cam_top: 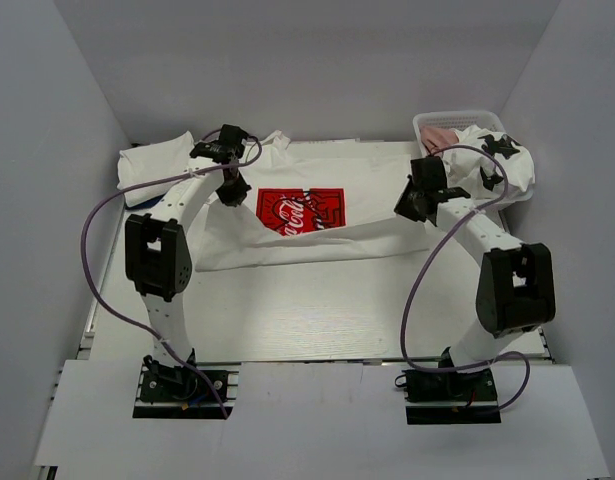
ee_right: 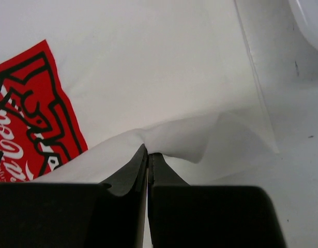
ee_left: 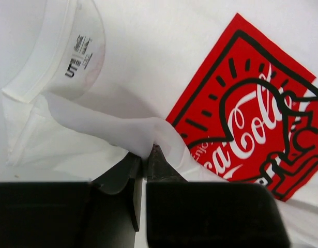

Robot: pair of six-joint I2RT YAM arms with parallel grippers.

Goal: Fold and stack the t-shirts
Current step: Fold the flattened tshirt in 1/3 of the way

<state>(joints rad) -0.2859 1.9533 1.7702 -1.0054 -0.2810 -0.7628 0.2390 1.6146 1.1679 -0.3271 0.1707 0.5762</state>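
The left gripper has its jaws nearly together, clamped on a pinch of thin cloth from the white t-shirt. Just ahead and to its left lies the ribbed collar with its neck label, and to its right the red Coca-Cola print. The right gripper is closed tight on another raised fold of the same shirt, with the print off to its left and bare table to its right.

The step in hand looks like a fold of this shirt, both arms holding an edge up off the table. The next move probably calls for letting go of both pinches together, so the cloth lies flat without dragging or bunching.

The shirt lies print-up between the arms, thin and semi-sheer where lifted. Beyond the right gripper a white plastic basket holds a dusty-pink tee and a white tee with black patches. Beyond the left gripper sits a heap of white cloth.
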